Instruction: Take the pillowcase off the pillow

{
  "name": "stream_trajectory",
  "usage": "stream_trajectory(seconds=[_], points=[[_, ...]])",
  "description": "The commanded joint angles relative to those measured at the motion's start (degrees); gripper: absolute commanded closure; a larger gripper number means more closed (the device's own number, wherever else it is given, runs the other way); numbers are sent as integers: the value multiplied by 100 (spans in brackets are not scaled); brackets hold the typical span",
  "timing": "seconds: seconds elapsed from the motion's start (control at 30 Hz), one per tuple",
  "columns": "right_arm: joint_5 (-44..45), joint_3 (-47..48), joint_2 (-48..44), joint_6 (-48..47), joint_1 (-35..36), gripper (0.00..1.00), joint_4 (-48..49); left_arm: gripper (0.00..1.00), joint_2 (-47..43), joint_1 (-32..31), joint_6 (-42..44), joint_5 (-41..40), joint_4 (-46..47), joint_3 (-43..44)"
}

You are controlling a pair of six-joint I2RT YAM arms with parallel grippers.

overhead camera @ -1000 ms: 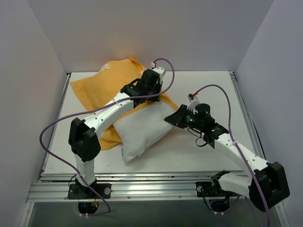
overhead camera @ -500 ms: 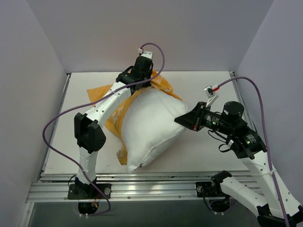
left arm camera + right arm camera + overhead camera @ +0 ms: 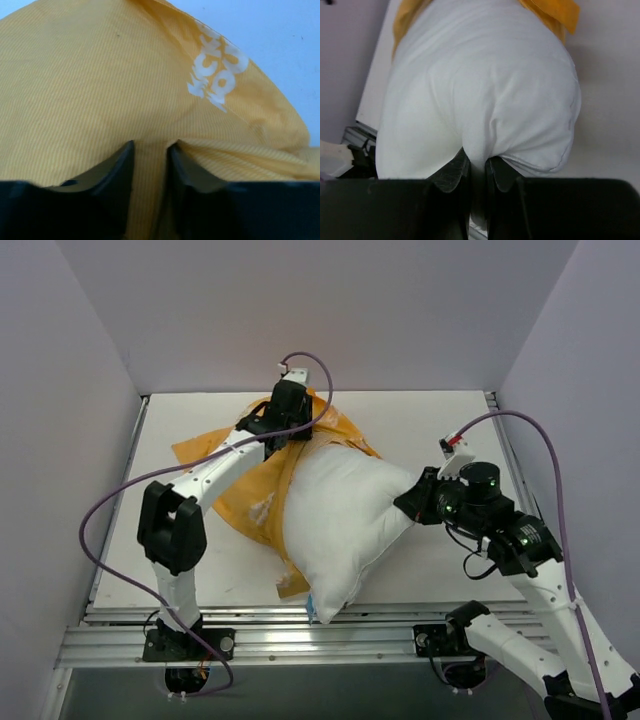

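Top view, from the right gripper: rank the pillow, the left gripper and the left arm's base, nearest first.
1. pillow, pinched by the fingers of the right gripper.
2. left gripper, far side, at the pillowcase.
3. left arm's base, near-left corner.

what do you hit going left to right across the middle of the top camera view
pillowcase → pillow → right fingers, pinched on the pillow's right corner
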Motion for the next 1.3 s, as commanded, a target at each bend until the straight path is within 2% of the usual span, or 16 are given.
stream_trajectory(seconds=[0.0, 0.07, 0.1, 0.17, 0.23, 0.27, 0.3, 0.37, 0.4, 0.5, 0.6, 0.67, 0.7, 0.83, 1.07, 1.27], points=[[1146, -518, 223, 62, 24, 100, 662, 51, -1207, 129, -171, 244, 695, -606], [1244, -877, 546, 70, -11, 100, 971, 42, -1838, 59, -198, 377, 862, -923], [1288, -949, 705, 62, -20, 98, 1251, 34, -2051, -46, -180, 482, 889, -1256], [1306, -1055, 1318, 9, -46, 92, 1498, 27, -2629, -143, -119, 518, 933, -1644], [1411, -1038, 1742, -52, -82, 80, 1806, 20, -3183, -275, -84, 510, 889, -2233], [1481, -994, 2153, -61, -91, 72, 1859, 18, -3352, -319, -75, 457, 854, -2435], [1552, -811, 2331, -79, -134, 58, 1877, 16, -3537, -363, -75, 396, 819, -2619], [1894, -565, 2761, -96, -161, 40, 1834, 14, -4047, -460, -101, 273, 731, -3191], [1982, -311, 2842, -105, -161, 25, 1773, 14, -4222, -504, -118, 246, 696, -3367], [2159, 59, 2913, -263, -117, 11, 1658, 14, -4724, -601, -267, 167, 582, -4061], [2089, 210, 2729, -518, 23, 6, 1562, 14, -4997, -619, -487, 79, 511, -4659], [1975, 280, 2528, -876, 435, 5, 1587, 20, -5146, -601, -593, 27, 502, -5010], [2009, 333, 2492, -1001, 898, 4, 1587, 21, -5251, -575, -619, 9, 494, -5108], [2360, 473, 2526, -1440, 1997, 3, 1526, 22, -5603, -294, -786, 61, 467, -5486], [3547, 1018, 3614, -2143, 3370, 0, 1508, 22, -6350, 453, -1445, 378, 336, -6040], [3767, 1221, 4572, -2469, 3557, 0, 1500, 22, -6755, 848, -1788, 579, 186, -6400]])
